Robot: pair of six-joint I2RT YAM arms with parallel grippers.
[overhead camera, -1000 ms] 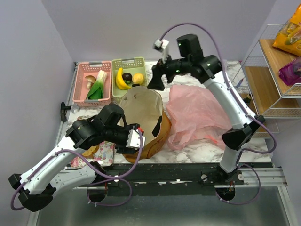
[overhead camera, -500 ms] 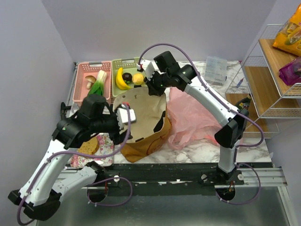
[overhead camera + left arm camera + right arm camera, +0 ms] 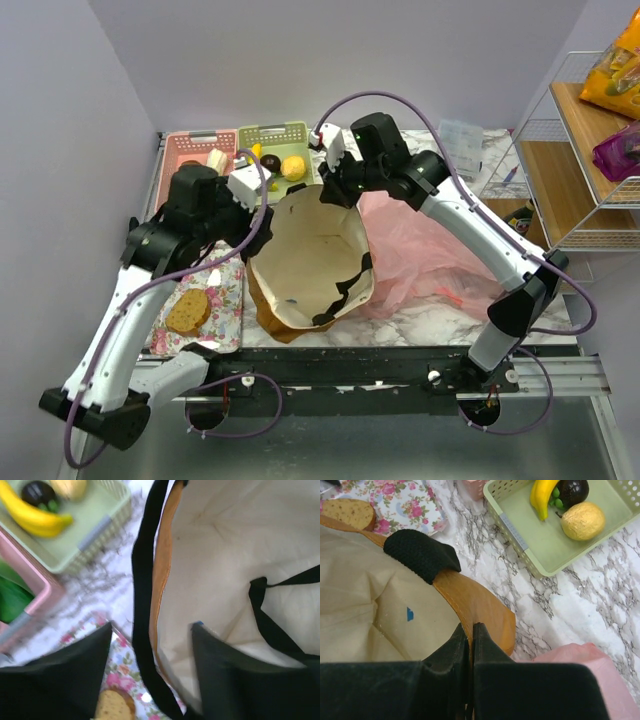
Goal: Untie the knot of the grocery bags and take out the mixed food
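White arm links point(image 3: 112, 335), black joints point(image 3: 185, 215) — purple cables point(image 3: 362, 94); black fingers point(image 3: 440, 685).

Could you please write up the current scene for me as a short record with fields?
tote: upright, mouth open, no food visible inside
right fingers: shut on tote's far rim
left fingers: open, astride tote's left rim
pink bag: lying right of tote
green basket: banana, dark fruit, lemon
bread slice: on floral tray

One tote point(image 3: 310, 250), one pink bag point(image 3: 430, 250), two baskets point(image 3: 200, 137) point(image 3: 275, 130), one banana point(image 3: 542, 495), one lemon point(image 3: 583, 520), one bread slice point(image 3: 187, 310)
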